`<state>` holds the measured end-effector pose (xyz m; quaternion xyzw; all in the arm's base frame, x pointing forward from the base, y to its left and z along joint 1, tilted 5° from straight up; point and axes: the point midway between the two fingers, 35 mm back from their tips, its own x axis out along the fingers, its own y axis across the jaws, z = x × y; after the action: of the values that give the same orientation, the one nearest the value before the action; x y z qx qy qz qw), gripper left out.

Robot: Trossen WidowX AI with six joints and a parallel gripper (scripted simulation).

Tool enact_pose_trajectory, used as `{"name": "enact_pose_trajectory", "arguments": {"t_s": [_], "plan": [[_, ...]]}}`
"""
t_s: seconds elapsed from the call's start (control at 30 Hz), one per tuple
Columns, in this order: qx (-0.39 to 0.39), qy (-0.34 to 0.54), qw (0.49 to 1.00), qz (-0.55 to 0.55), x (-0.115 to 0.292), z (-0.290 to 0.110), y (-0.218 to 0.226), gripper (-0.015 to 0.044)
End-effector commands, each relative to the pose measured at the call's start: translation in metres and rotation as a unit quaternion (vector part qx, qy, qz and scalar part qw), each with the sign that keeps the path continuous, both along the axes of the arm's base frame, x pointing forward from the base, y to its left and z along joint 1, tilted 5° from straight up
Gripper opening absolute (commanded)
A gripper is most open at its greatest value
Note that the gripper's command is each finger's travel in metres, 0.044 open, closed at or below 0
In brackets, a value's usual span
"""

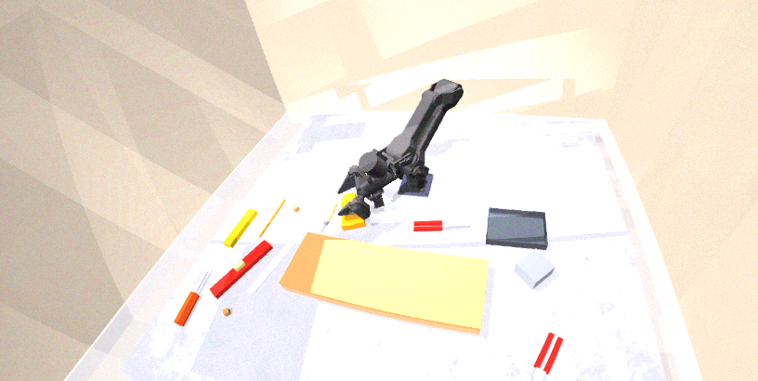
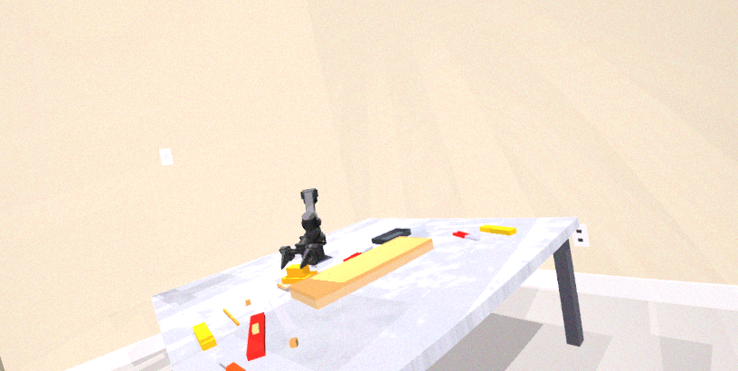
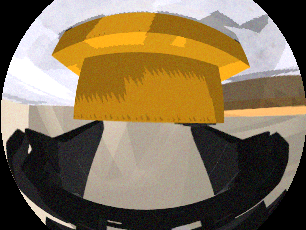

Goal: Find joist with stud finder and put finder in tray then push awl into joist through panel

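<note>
The yellow-orange stud finder (image 1: 354,221) (image 2: 298,274) (image 3: 149,71) lies on the table just behind the far left corner of the floor panel (image 1: 396,286) (image 2: 362,266), a pale yellow board with an orange edge. My gripper (image 1: 350,202) (image 2: 295,261) is open and low over the stud finder, with its fingers on either side of the top. In the wrist view the stud finder fills the upper half, close in front. The orange-handled awl (image 1: 427,225) (image 2: 353,256) lies just left of the stud finder. The dark grey tray (image 1: 516,227) (image 2: 391,235) stands to its right.
A red level (image 1: 241,269) (image 2: 255,336), a yellow block (image 1: 240,227) (image 2: 204,336), a thin pencil (image 1: 272,217) and an orange-handled screwdriver (image 1: 187,308) lie left of the panel. A white block (image 1: 533,268) and two red bars (image 1: 548,351) lie to the right.
</note>
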<state>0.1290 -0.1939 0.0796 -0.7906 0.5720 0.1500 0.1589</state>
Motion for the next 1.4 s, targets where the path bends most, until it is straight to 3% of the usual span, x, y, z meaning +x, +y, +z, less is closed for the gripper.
{"name": "enact_pose_trajectory", "arguments": {"t_s": [0.0, 1.37], "plan": [[-0.001, -0.002, 1.000, -0.002, 0.000, 0.002, 0.001, 0.0440], [0.001, -0.001, 1.000, -0.002, -0.007, 0.016, 0.019, 0.0440]]}}
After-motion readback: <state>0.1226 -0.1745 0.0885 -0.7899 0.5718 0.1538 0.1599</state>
